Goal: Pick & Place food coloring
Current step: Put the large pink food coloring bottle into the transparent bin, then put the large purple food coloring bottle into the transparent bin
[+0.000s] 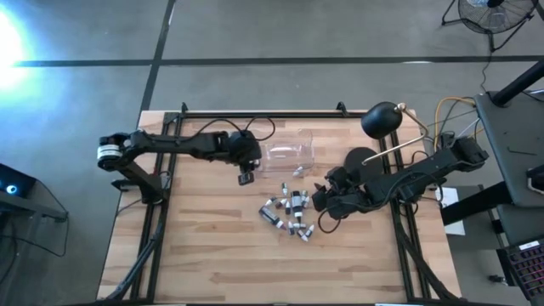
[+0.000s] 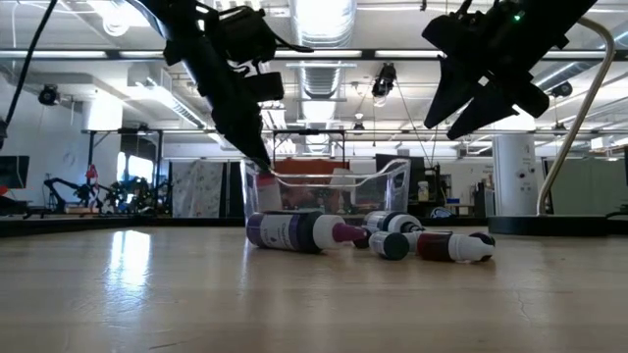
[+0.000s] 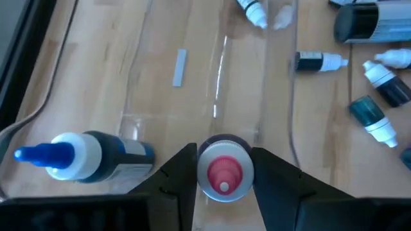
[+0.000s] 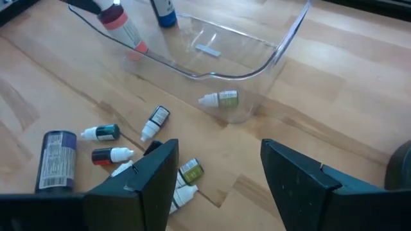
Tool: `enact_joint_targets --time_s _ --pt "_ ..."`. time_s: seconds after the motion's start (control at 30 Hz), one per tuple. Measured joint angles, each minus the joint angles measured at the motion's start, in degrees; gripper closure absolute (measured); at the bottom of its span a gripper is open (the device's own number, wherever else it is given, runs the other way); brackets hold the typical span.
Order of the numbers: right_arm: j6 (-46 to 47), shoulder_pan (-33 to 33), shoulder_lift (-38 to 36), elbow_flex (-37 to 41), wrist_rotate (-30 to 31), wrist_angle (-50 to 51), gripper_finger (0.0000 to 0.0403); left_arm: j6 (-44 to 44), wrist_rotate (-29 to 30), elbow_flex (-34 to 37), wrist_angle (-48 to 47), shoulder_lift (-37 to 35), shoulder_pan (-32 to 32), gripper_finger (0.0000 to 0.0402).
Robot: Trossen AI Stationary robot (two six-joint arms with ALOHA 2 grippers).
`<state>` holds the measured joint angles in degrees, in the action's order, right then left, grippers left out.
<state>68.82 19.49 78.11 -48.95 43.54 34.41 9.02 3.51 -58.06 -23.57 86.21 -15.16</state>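
Observation:
A clear plastic box [image 1: 289, 153] stands at the table's far middle, with a blue-tipped bottle [image 3: 83, 157] standing and a white-capped bottle [image 4: 218, 99] lying in it. My left gripper [image 1: 246, 177] slants down over the box's left end, shut on a red-capped food coloring bottle [image 3: 223, 170]. Several more food coloring bottles [image 1: 289, 212] lie on their sides in a loose pile on the wood, nearer than the box. My right gripper [image 4: 218, 186] hangs open above the table just right of the pile, with nothing between its fingers. My left gripper pinches the red-capped bottle by its body [image 3: 204, 168], one finger on either side. The fingers slant down from the table's left. The bottle lies along them, its red tip [image 4: 138, 46] pointing up, and it hangs clear of the table.
A larger dark bottle [image 4: 54, 160] lies at the edge of the pile. A black desk lamp [image 1: 382, 119] stands at the far right behind my right arm. Bare wood stretches along the table's near half [image 1: 255, 272].

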Motion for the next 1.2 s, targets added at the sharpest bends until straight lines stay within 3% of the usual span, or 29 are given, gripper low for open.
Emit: enact_joint_targets --time_s 0.4,0.63,0.93,1.1,1.2 --pt "-0.3 0.0 0.0 0.0 -1.4 -0.1 0.0188 -2.0 0.5 0.0 -1.6 0.0 0.0 0.0285" --pt "-0.5 0.0 0.0 0.0 -1.6 -0.2 0.0188 -3.6 2.5 -0.4 -2.6 0.0 0.0 0.0249" --pt "-4.2 1.3 0.0 0.0 -2.2 -0.9 0.0188 -2.3 6.7 -9.1 -13.7 -3.8 2.6 0.0219" --pt "-17.2 1.6 1.3 1.2 -9.7 -10.4 0.0188 -7.6 7.0 -13.1 -16.5 -8.7 6.7 0.0218" --pt "-19.8 1.6 5.4 1.5 -14.3 -16.8 0.0188 -14.1 7.0 -12.9 -16.9 -12.2 10.4 0.0218"
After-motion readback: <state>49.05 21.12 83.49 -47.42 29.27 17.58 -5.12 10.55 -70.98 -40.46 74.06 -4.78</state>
